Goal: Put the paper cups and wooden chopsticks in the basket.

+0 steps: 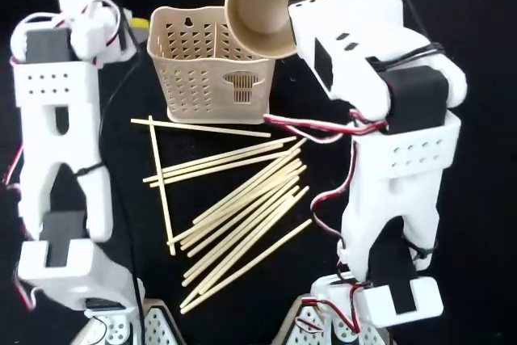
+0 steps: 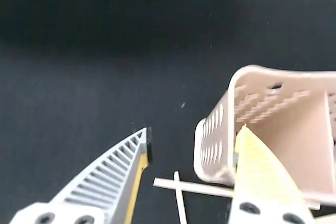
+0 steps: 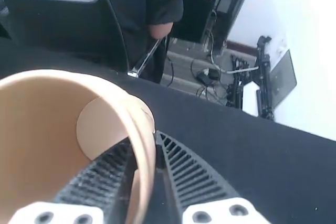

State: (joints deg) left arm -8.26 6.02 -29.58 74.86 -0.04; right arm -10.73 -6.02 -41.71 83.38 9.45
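Note:
A tan paper cup (image 1: 260, 7) hangs tilted over the far right corner of the beige slotted basket (image 1: 206, 66), its mouth facing the high camera. My right gripper (image 3: 146, 148) is shut on the cup's rim (image 3: 142, 129), one finger inside and one outside. Several wooden chopsticks (image 1: 242, 208) lie scattered on the black table in front of the basket. My left gripper (image 2: 191, 140) stands open and holds nothing, raised beside the basket's left wall (image 2: 212, 135), above two crossed chopsticks (image 2: 181, 190).
The left arm (image 1: 56, 119) stands along the table's left side and the right arm (image 1: 396, 159) along its right side, with red and white cables (image 1: 323, 127) hanging near the sticks. Black table (image 2: 105, 66) stretches left of the basket.

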